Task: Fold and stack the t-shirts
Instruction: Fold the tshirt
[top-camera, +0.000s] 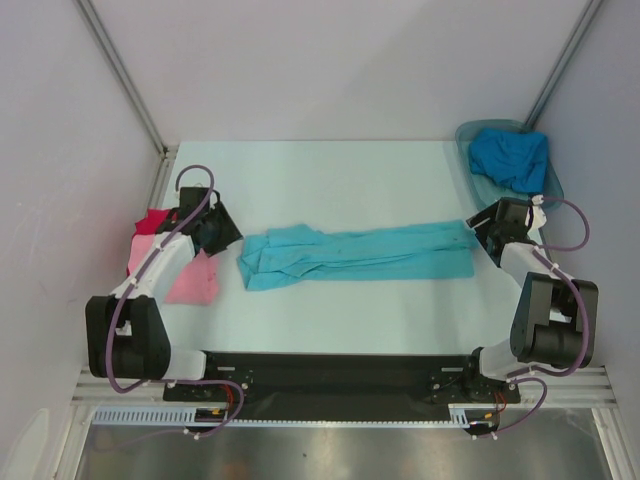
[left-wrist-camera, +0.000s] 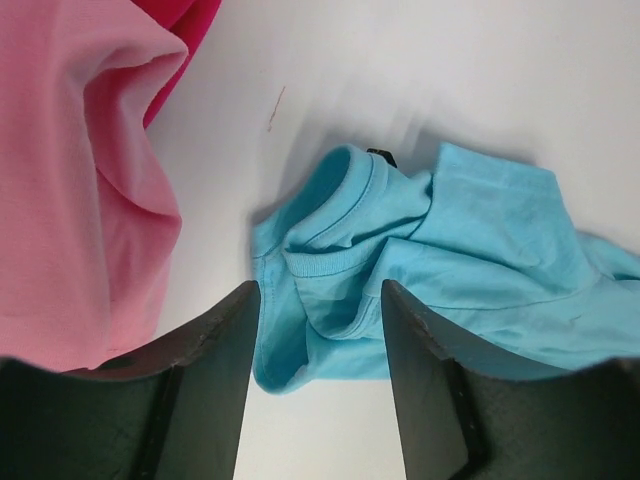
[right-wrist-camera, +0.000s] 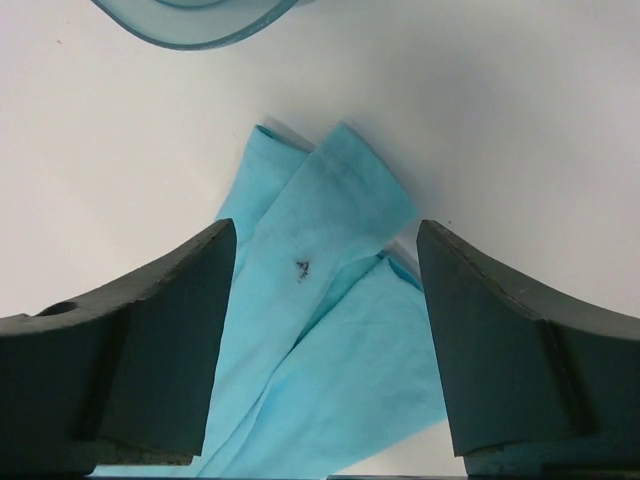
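Note:
A turquoise t-shirt (top-camera: 355, 253) lies stretched in a long band across the middle of the table. My left gripper (top-camera: 222, 238) is open just left of its collar end (left-wrist-camera: 340, 260), jaws apart over the cloth edge. My right gripper (top-camera: 482, 238) is open over its hem end (right-wrist-camera: 330, 330), holding nothing. A pink t-shirt (top-camera: 180, 268) lies folded at the left, also in the left wrist view (left-wrist-camera: 80, 180), on a red t-shirt (top-camera: 152, 221) that peeks out behind it (left-wrist-camera: 185, 25). A deeper blue t-shirt (top-camera: 510, 157) lies bunched in the tub.
A teal translucent plastic tub (top-camera: 470, 135) stands at the back right corner; its rim shows in the right wrist view (right-wrist-camera: 190, 25). White walls with metal posts enclose the table on three sides. The black arm base rail (top-camera: 330, 375) runs along the near edge.

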